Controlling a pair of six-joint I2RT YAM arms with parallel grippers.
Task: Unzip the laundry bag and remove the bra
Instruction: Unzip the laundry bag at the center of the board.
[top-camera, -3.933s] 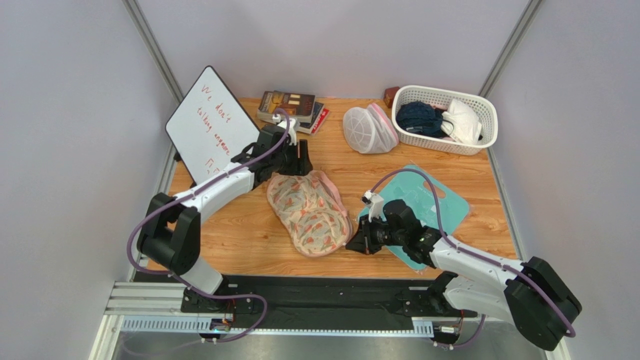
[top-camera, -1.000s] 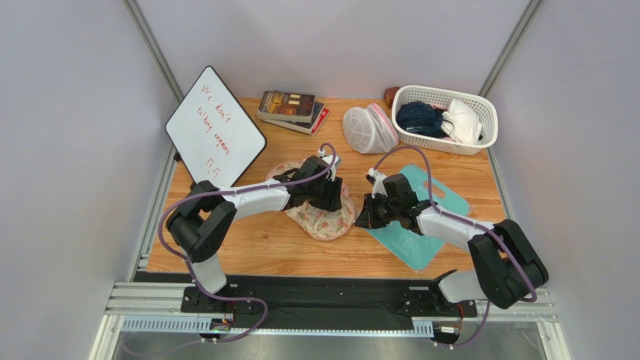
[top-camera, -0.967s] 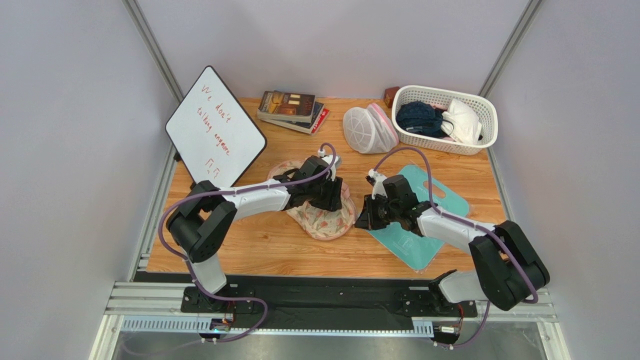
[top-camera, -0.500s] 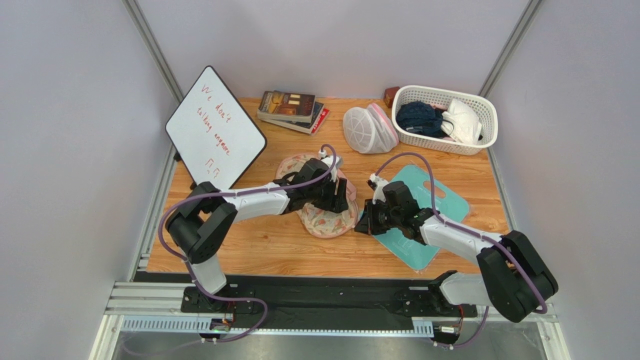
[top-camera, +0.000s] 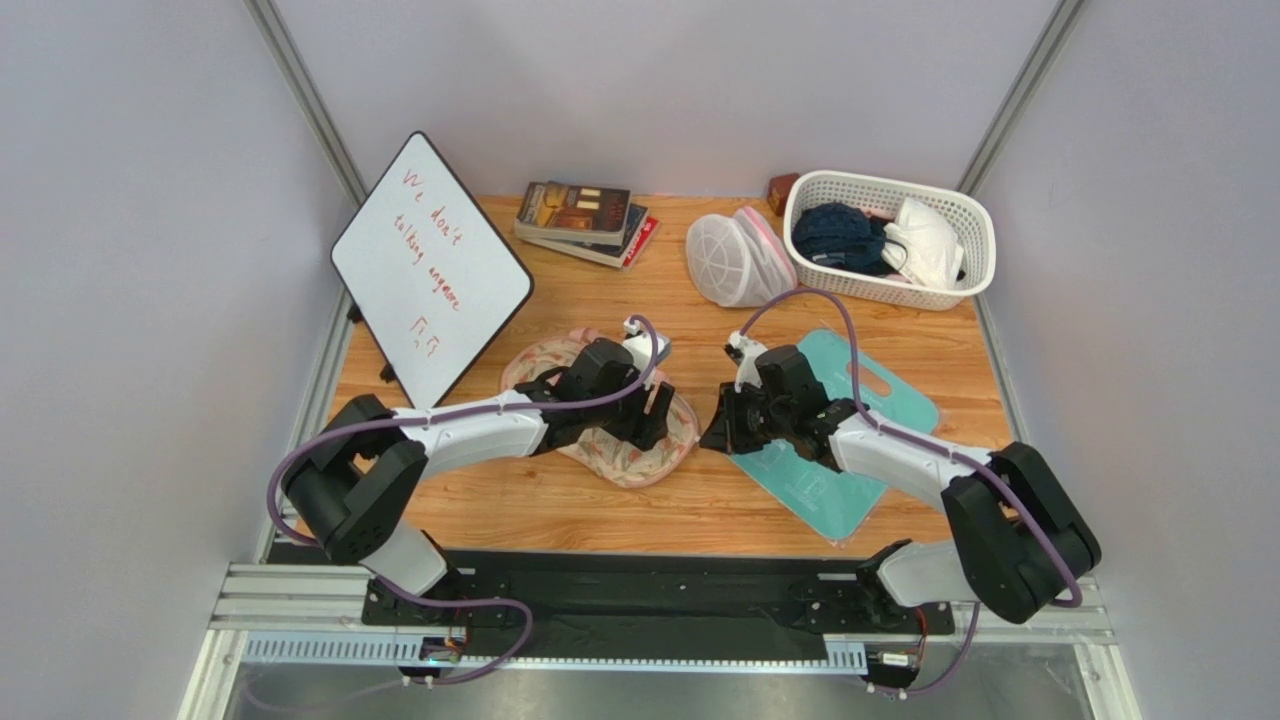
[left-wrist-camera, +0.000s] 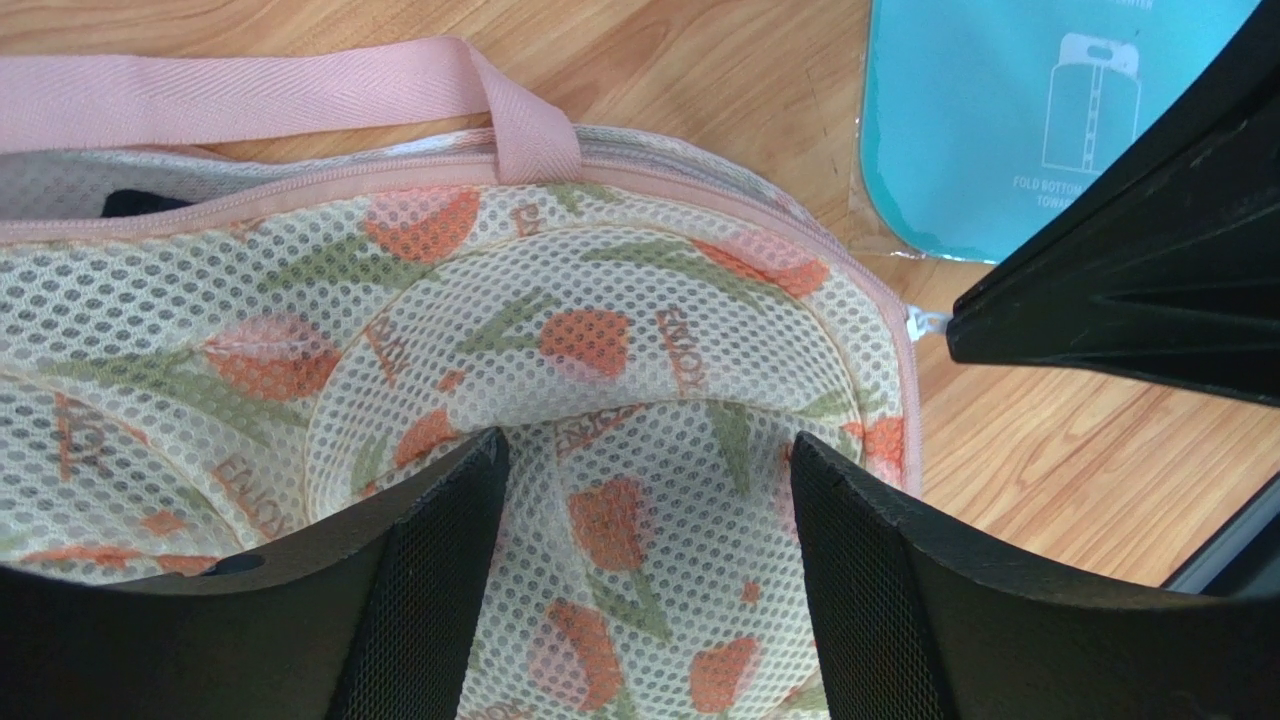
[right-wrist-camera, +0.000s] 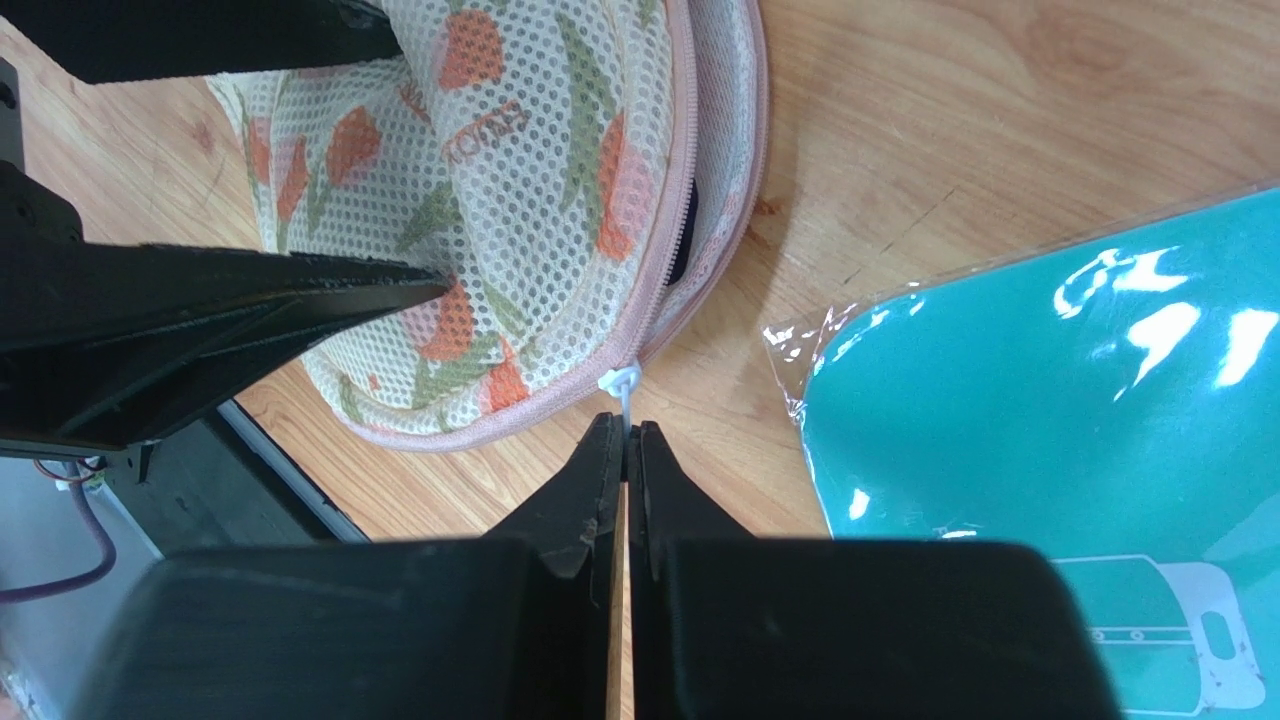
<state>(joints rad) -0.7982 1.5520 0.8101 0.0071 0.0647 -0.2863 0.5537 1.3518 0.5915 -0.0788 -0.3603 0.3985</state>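
Bag: middle of desk, partly unzipped, your left fingers spread apart and pressing it. Your right fingers pinch the zip pull; that small tab may slip free if you tug sideways.

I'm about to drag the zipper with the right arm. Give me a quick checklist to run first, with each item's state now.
1. right gripper shut on the zipper pull: ok, jaws closed on the white tab.
2. left gripper pinning the laundry bag: ok, jaws open, fingers on the mesh.
3. Zipper fully open: not ok, only part of the edge gapes.
4. bra in sight: cannot tell, just something dark in the gap.
5. teal packet clear of the bag: ok, it lies beside it with bare wood between.
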